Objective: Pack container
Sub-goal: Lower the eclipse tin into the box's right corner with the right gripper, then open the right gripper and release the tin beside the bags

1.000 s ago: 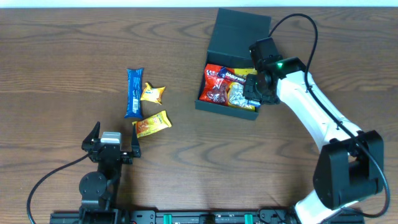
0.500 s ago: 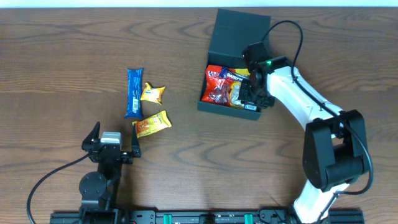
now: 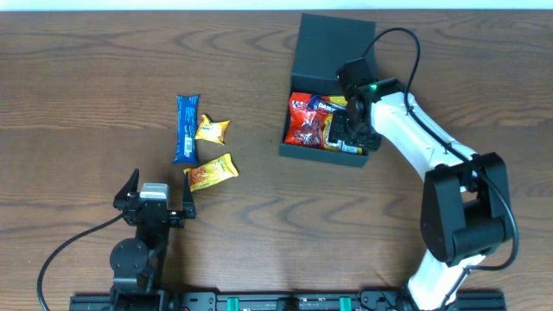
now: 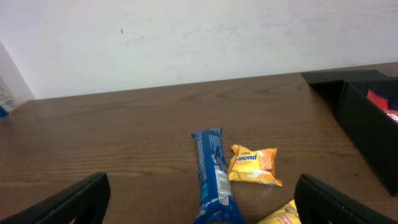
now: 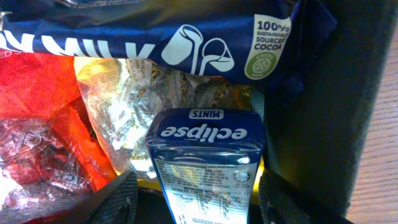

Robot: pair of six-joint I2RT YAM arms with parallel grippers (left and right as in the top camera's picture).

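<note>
Overhead view: container [image 3: 333,47] on surface [image 3: 86,69], lid flap open on far side. Down inside container, by its right wall: right gripper [image 3: 350,134]. Right wrist view: fingers spread, mint tin [image 5: 205,155] between them, small gap on one side. Red packet [image 5: 37,124] and silver packet [image 5: 124,106] in container beside tin. Well apart from container: left gripper [image 3: 154,197], spread wide, holding nothing. Blue bar [image 3: 186,128] and yellow packets [image 3: 212,171] lie left of container.

"eclipse MINTS" on blue tin [image 5: 205,155], "100% SUSTAINABLY SOURCED COCOA" on navy wrapper [image 5: 124,28], "mond" on yellow packet [image 4: 253,166]
</note>
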